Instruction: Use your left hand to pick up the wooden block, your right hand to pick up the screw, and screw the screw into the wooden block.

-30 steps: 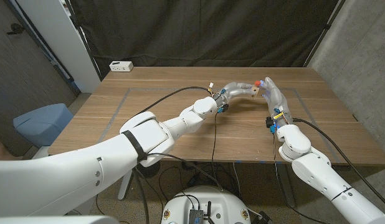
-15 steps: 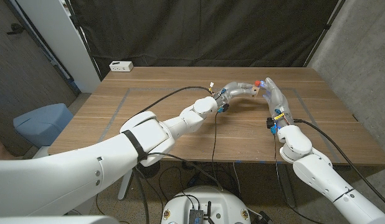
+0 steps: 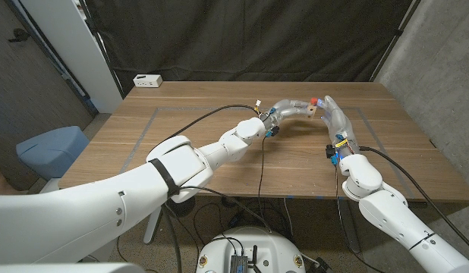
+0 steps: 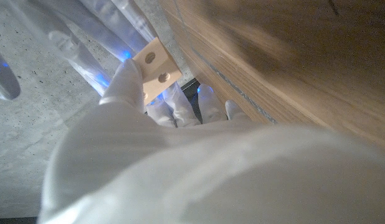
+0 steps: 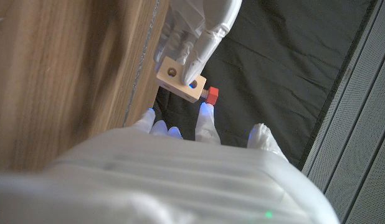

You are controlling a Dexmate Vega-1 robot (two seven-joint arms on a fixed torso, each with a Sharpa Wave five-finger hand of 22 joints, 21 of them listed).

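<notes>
surface: wooden table (image 3: pixel 204 144) | far-left corner: white power strip (image 3: pixel 146 80) | cables (image 3: pixel 219 114) across top

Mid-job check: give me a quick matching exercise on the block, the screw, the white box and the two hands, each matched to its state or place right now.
Things:
1. wooden block
2. screw
3. white box
4. right hand

States or places:
A. at the table's far left corner
B. red head, against the block's end
C. gripped by the left hand
D. fingers at the screw

Pairs: 1-C, 2-B, 3-A, 4-D
</notes>
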